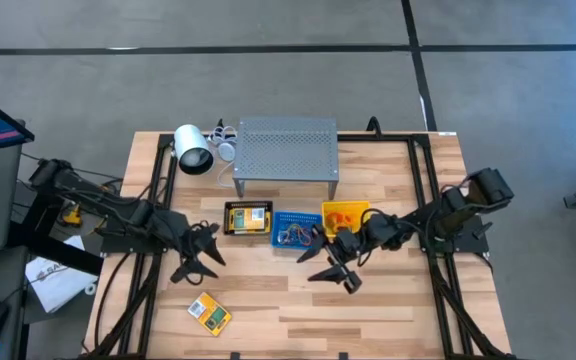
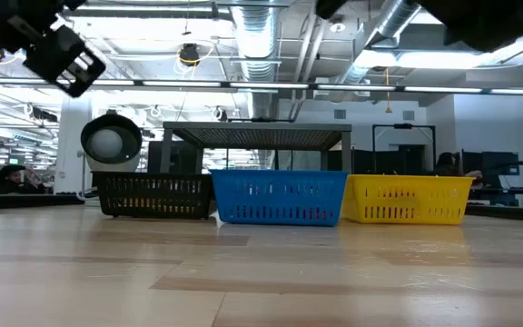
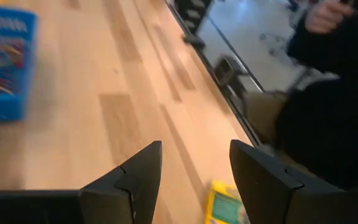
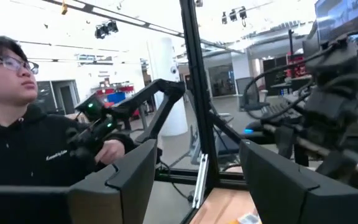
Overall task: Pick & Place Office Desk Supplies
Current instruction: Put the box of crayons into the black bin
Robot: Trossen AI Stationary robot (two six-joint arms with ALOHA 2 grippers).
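free: bare wood across the near half of my table point(image 1: 298, 310) | obstacle: lone yellow-and-green pack point(image 1: 209, 313) near-left | blocked: black basket point(image 1: 247, 218), blue basket point(image 1: 295, 227), yellow basket point(image 1: 344, 215) in a row mid-table | far: grey perforated shelf point(image 1: 286, 148), white lamp point(image 1: 193, 149) at its left

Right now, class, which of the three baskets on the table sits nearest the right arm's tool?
The yellow basket. It ends the row on the right arm's side, just beside the right tool; the blue basket is in the middle and the black basket farthest.

three baskets point(image 1: 298, 228) in a row before the shelf point(image 1: 286, 147), pack point(image 1: 209, 313) nearer the table's front
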